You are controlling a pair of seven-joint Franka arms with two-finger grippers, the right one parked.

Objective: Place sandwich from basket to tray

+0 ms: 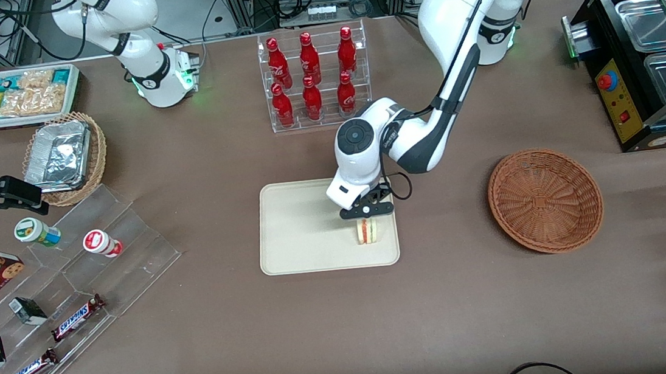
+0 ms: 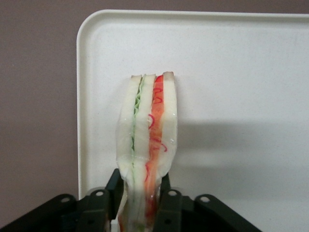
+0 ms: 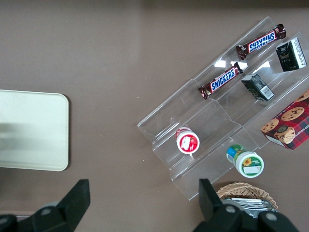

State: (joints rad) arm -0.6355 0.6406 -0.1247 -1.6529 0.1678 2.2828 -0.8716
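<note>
The sandwich (image 1: 366, 231) is a pale bread wedge with red and green filling, standing on edge over the cream tray (image 1: 294, 227). It is near the tray corner that is closest to the front camera and toward the working arm's end. My left gripper (image 1: 366, 213) is directly above it, shut on the sandwich. The wrist view shows the sandwich (image 2: 148, 125) pinched between the two black fingers (image 2: 114, 187), with the tray (image 2: 231, 67) underneath. I cannot tell whether the sandwich touches the tray. The reddish-brown basket (image 1: 545, 200) lies empty toward the working arm's end.
A clear rack of red cola bottles (image 1: 313, 79) stands farther from the front camera than the tray. A stepped acrylic display (image 1: 73, 285) with candy bars and cups is toward the parked arm's end. A black appliance (image 1: 644, 59) sits at the working arm's end.
</note>
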